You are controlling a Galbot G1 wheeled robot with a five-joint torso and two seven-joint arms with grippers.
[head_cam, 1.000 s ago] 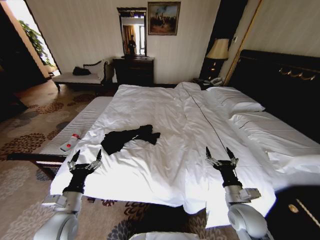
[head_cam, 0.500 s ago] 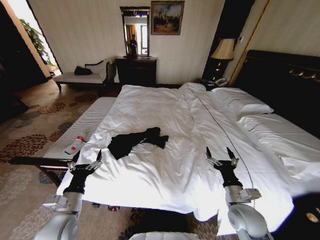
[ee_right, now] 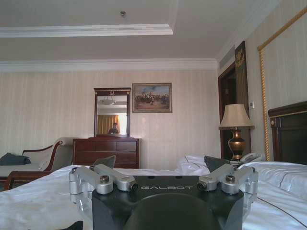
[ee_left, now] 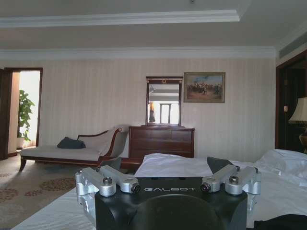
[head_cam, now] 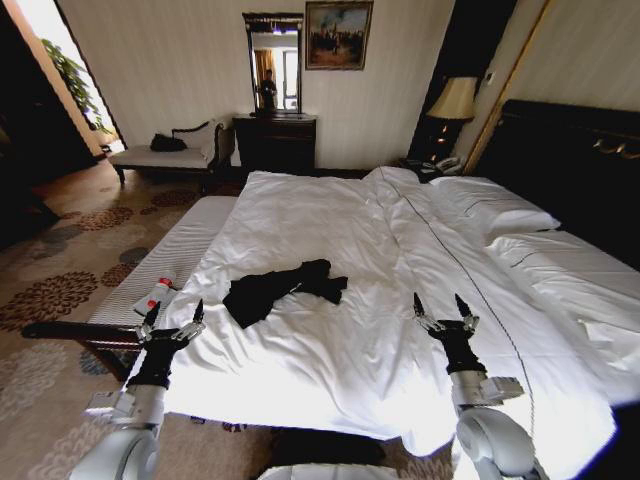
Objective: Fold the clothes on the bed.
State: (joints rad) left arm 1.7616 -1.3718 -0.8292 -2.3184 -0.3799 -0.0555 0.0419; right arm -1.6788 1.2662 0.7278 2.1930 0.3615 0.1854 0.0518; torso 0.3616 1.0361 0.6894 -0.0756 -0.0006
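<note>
The black T-shirt (head_cam: 283, 291) lay crumpled on the white duvet (head_cam: 330, 330) of the bed (head_cam: 560, 150), left of its middle; the left tool (head_cam: 172, 317) hovered wide over the near left edge; the right tool (head_cam: 442, 309), also wide, hovered near, right of the shirt, holding nothing.

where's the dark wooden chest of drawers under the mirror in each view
Head view: the dark wooden chest of drawers stands against the far wall, beyond the white bed, below the mirror.
Left wrist view: against the striped wall, under the mirror, next to the pale upholstered bench.
Right wrist view: under the mirror, past the bed.
Shared landmark: the gilt-framed painting hanging beside the mirror.
</note>
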